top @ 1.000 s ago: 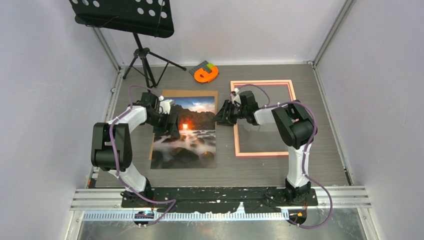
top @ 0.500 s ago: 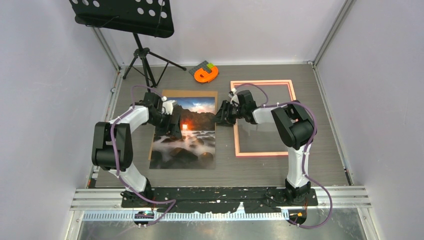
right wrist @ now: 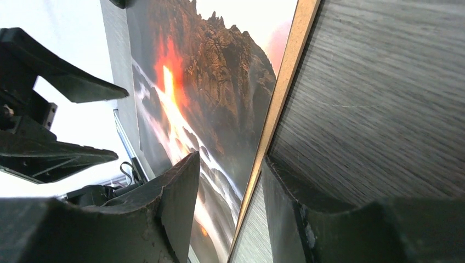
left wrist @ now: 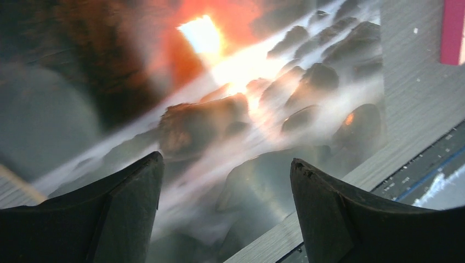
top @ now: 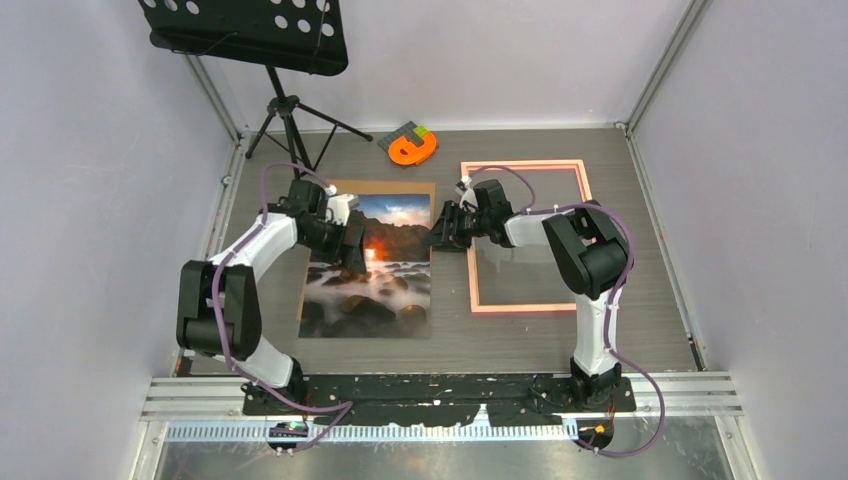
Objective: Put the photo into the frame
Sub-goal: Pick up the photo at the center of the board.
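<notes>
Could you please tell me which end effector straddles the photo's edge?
The right end effector, open astride the photo's right edge; the left end effector hangs open over its rocky middle.

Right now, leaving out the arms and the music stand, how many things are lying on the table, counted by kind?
Photo: 1
Brown backing board, under the photo: 1
Frame: 1
Orange tape-like thing with a grey and green part: 1
Total: 4
</notes>
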Motion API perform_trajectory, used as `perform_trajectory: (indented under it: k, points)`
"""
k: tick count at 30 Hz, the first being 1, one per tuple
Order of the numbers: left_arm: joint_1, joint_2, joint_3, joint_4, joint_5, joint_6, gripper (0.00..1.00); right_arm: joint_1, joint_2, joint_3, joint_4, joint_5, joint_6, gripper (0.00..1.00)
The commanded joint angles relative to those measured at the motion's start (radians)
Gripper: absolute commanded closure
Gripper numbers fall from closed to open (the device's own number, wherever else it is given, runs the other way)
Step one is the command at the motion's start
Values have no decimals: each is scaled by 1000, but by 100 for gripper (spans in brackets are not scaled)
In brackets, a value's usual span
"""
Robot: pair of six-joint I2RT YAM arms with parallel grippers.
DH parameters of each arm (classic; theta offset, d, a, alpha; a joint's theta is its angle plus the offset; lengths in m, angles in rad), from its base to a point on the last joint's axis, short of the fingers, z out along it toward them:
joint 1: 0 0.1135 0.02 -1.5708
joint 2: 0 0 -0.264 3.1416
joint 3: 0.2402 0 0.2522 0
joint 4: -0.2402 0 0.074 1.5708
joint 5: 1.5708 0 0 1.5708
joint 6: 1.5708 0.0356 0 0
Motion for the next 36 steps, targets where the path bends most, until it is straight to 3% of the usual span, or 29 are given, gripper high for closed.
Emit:
perform_trajectory:
  k: [1,7,18,36]
  points:
    - [28,-73,11,-18,-164,12,16,-9,15,-18,-100,56,-60,47]
    - [51,-51,17,-74,-284,-9,16,-12,14,-23,-107,51,-68,47]
    - [108,-24,28,-203,-350,22,17,-12,14,-30,-116,47,-82,47]
    - [108,100,60,-221,-282,30,18,-13,30,-19,-122,42,-86,47]
